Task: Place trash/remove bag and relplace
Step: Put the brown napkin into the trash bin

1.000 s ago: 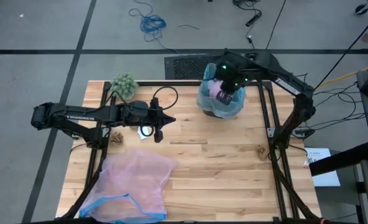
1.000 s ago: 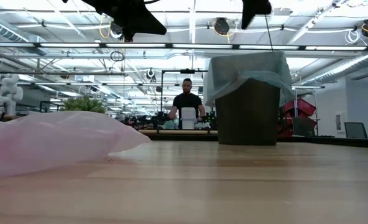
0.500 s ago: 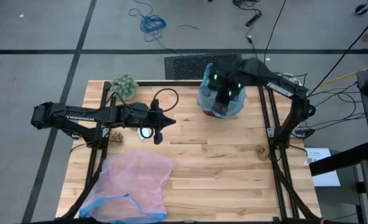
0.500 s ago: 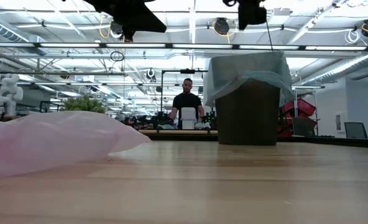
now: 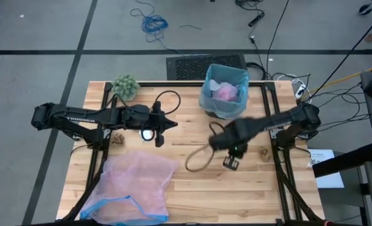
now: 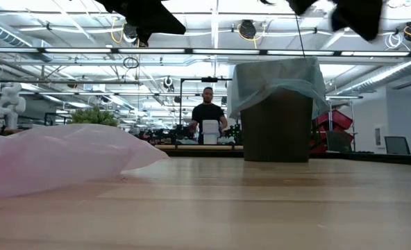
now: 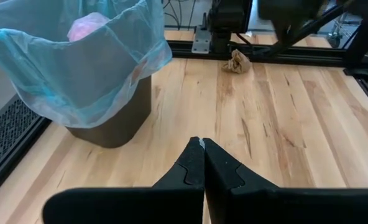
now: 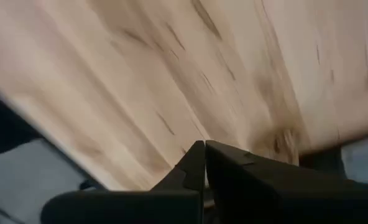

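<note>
The brown square bin stands at the table's far edge, just right of the middle, lined with the light-blue bag, whose rim is folded over the bin's edge. A pink wad and white paper lie inside. Loose brown trash scraps rest on the table beside the left frame rail and beside the right one. My left gripper hovers shut over the table's left half, pointing right, past the bin's near side. My right gripper, blurred, is shut and points down over the table's middle right, holding nothing.
A translucent pink bag with a blue rim lies spread at the near left corner. A fuzzy green ball sits at the far left. Black frame rails run along both table sides. Bare wood lies across the middle and near right.
My right gripper has swung quickly from above the bin's mouth toward the table's near edge, tipping to point down over the middle right. The bin's mouth is uncovered now, with the pink wad and the white paper lying in it. The left arm has kept still.
</note>
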Controlling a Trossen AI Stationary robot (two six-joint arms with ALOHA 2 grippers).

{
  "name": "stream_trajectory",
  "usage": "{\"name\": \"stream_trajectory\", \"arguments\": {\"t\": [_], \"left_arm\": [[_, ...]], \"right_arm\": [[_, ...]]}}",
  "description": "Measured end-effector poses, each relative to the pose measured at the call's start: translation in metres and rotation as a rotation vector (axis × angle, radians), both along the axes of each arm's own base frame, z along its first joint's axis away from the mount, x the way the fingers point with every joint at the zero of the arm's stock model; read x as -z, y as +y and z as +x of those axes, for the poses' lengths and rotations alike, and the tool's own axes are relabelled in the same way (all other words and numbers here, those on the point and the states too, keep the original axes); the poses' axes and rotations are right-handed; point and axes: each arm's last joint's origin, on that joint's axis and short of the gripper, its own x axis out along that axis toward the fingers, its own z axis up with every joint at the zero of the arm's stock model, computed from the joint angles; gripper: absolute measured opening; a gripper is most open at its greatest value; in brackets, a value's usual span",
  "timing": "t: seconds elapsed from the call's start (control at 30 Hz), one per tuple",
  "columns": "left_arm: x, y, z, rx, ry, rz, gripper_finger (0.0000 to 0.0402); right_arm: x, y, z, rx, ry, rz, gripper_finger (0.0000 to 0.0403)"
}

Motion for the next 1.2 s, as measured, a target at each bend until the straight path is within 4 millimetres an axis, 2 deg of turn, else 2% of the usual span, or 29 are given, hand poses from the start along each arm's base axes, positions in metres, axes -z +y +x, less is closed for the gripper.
{"name": "stream_trajectory", "arguments": {"t": [0.1,0.2,0.47,0.57,0.7,0.87,0.97,1.03,1.17,1.2], "left_arm": [[0.000,0.000,0.000,0.001,0.000,0.000,0.0000],[0.000,0.000,0.000,0.000,0.000,0.000,0.0000],[0.000,0.000,0.000,0.000,0.001,-0.001,0.0000],[0.001,0.000,0.000,0.000,0.006,-0.001,0.0000],[0.004,0.000,-0.002,0.000,0.041,-0.002,0.0000],[0.007,0.000,-0.003,-0.009,0.074,-0.023,0.0000],[0.009,0.000,-0.004,-0.011,0.101,-0.026,0.0000],[0.010,0.000,-0.005,-0.016,0.116,-0.036,0.0000],[0.012,0.000,-0.006,-0.022,0.136,-0.047,0.0000],[0.012,0.000,-0.006,-0.023,0.138,-0.048,0.0000]], "right_arm": [[0.030,0.011,-0.014,0.036,0.133,-0.058,0.0034],[0.055,0.016,-0.029,0.053,0.243,-0.113,0.0079],[0.107,0.007,-0.066,0.113,0.477,-0.256,0.0212],[0.124,0.002,-0.077,0.127,0.515,-0.281,0.0240],[0.144,-0.003,-0.090,0.172,0.531,-0.336,0.0253],[0.169,-0.009,-0.107,0.256,0.541,-0.350,0.0242],[0.173,-0.007,-0.103,0.267,0.504,-0.330,0.0211],[0.178,-0.005,-0.098,0.270,0.440,-0.291,0.0168],[0.181,-0.001,-0.087,0.273,0.332,-0.213,0.0039],[0.180,0.000,-0.084,0.273,0.315,-0.208,0.0022]]}}
